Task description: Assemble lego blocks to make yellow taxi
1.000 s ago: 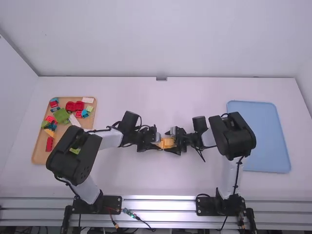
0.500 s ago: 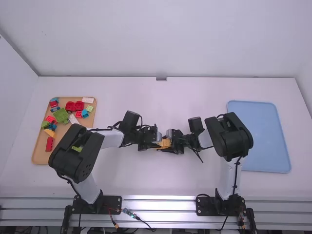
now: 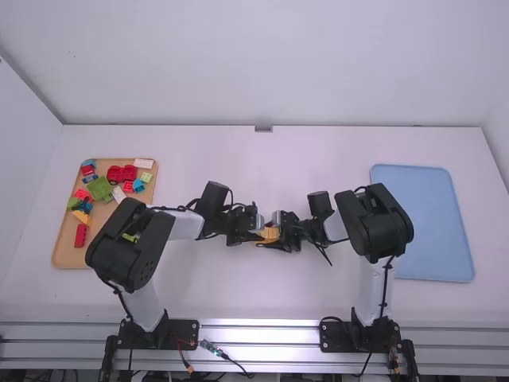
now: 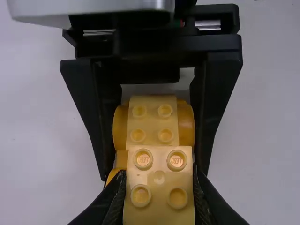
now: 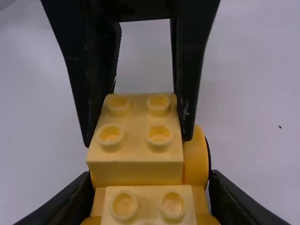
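Block [image 5: 136, 126] is clamped in my left fingers [image 4: 110, 201], one on each side, and it's over the left end of the yellow base [image 5: 197, 164], middle of the frame in the high view. My right fingers [image 5: 70, 206] have the base pinched by its rounded sides. So left arm is nearer the block, right arm has the base, and the base's long axis runs roughly left to right across the high view, pretty much straight from one set of fingers to the other.

What everything hinges on imo: the block looks a bit off to one side of the base's centre line. Compare it with the other studded block [image 4: 152, 126] nearer my right fingers, which sits about central. Both wrist views give me that same sideways offset. Can't tell if the studs underneath have caught or if it's just resting there.

My guess for the next move is right hand steady, left nudges the block across the long axis until the two blocks line up, then straight down. Press while it's off centre and it'll probably tip or seat crooked. Spares are in the wooden tray [image 3: 64, 251], upper left, so more building left I reckon.
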Robot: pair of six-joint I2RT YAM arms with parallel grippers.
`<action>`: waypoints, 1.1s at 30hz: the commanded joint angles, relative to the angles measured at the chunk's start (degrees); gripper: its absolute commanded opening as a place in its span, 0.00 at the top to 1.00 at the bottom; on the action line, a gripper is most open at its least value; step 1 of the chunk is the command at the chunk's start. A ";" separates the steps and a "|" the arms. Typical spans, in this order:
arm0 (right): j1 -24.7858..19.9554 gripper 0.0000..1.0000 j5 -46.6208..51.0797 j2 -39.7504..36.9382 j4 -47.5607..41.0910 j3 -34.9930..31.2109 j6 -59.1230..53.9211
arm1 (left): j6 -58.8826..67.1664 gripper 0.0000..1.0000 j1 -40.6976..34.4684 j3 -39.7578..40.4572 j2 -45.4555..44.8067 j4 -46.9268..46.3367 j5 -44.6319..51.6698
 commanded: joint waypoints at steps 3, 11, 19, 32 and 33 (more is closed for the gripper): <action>0.24 0.55 0.15 0.87 -0.70 -0.37 -0.22 | -0.63 0.98 -0.28 0.42 1.31 0.39 -0.39; 0.48 0.54 0.11 0.87 -0.50 -0.39 -0.15 | -0.63 0.98 -0.22 0.42 1.31 0.63 -2.49; 0.46 0.53 0.09 0.87 -0.57 -0.33 -0.13 | -0.61 0.98 -0.59 0.42 1.31 0.55 -1.92; 0.35 0.51 0.13 0.87 -0.59 -0.39 0.04 | -0.76 0.23 -0.35 0.42 0.55 1.20 -1.03; 0.35 0.51 0.15 0.87 -0.57 -0.39 0.07 | -0.81 0.23 -0.02 0.42 0.09 0.87 -0.11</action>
